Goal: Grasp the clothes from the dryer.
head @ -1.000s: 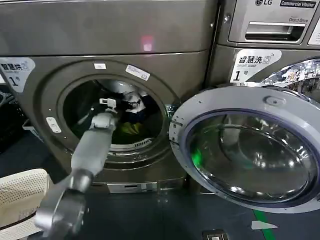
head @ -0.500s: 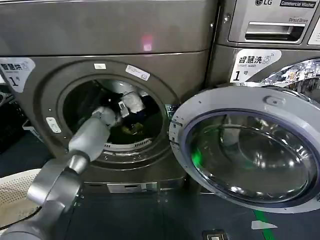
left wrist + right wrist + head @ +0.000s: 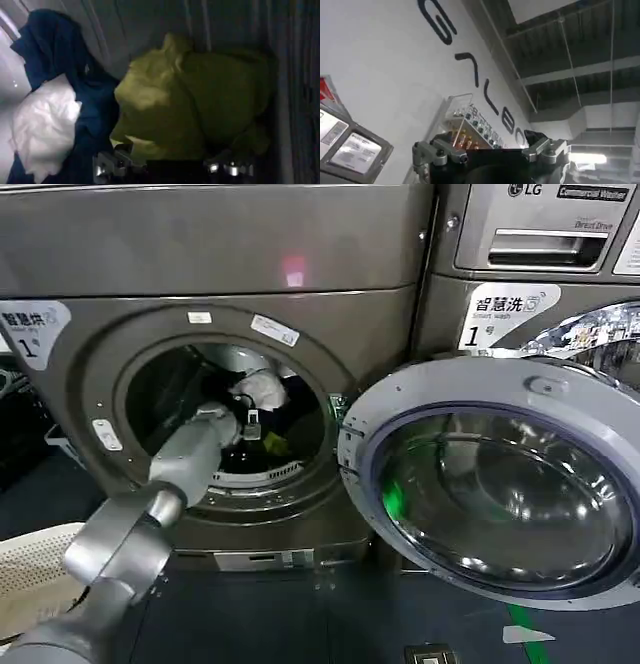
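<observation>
The dryer [image 3: 200, 254] stands with its round glass door [image 3: 500, 474] swung open to the right. Inside the dark drum lie the clothes: a white garment [image 3: 262, 389], dark navy pieces and a yellow-green one [image 3: 275, 444]. My left arm reaches through the porthole, and my left gripper [image 3: 251, 424] hangs just below the white garment, beside the yellow-green one. In the left wrist view the left gripper [image 3: 170, 166] is open, its fingers [image 3: 107, 165] wide apart right at the yellow-green garment [image 3: 200, 100]; navy cloth [image 3: 60, 45] and the white piece [image 3: 45, 125] lie beside it. My right gripper [image 3: 490, 150] is open, empty, pointing up at a wall.
The open door takes up the space in front of the LG machine [image 3: 540, 234] on the right. A white mesh basket [image 3: 30, 574] sits on the floor at the lower left, beside my left arm. The dark floor has a green stripe [image 3: 525, 624].
My left gripper has gone deeper into the drum and dropped from beside the white garment down toward the yellow-green one. The door has not moved.
</observation>
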Available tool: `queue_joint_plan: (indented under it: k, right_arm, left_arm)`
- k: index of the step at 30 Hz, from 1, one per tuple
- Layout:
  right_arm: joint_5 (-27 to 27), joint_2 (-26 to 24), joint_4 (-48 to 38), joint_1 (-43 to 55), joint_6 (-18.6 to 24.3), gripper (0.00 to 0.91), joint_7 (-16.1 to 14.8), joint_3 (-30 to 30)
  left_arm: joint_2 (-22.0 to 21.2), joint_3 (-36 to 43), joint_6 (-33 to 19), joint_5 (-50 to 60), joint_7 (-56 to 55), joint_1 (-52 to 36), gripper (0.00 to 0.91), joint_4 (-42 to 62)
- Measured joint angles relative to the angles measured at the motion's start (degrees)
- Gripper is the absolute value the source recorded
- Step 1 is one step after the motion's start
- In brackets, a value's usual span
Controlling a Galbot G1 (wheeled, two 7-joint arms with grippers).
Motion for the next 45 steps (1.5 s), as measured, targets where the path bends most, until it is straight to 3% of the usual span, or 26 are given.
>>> queue_joint_plan:
  k: [10,20,31,45]
  right_arm:
    - [-0.2,0.1,-0.4,0.5,0.0,0.907,0.1,-0.4]
    - [-0.7,-0.4,-0.4,1.4,-0.4,0.907,-0.1,-1.5]
    - [-1.5,-0.6,-0.2,1.1,-0.7,0.907,0.2,-1.8]
    - [-2.4,-1.3,-0.8,0.6,-0.4,0.907,0.3,-0.7]
  left_arm:
    - [0.2,-2.3,-0.1,-4.4,-1.6,0.9,0.0,-1.8]
    - [1.9,-13.1,1.7,-20.9,-14.1,7.0,0.0,-11.8]
    - [0.1,-24.6,-5.4,-41.6,-35.9,21.2,0.0,-31.4]
    - [-2.9,-34.4,-9.6,-52.7,-52.9,32.7,0.0,-45.4]
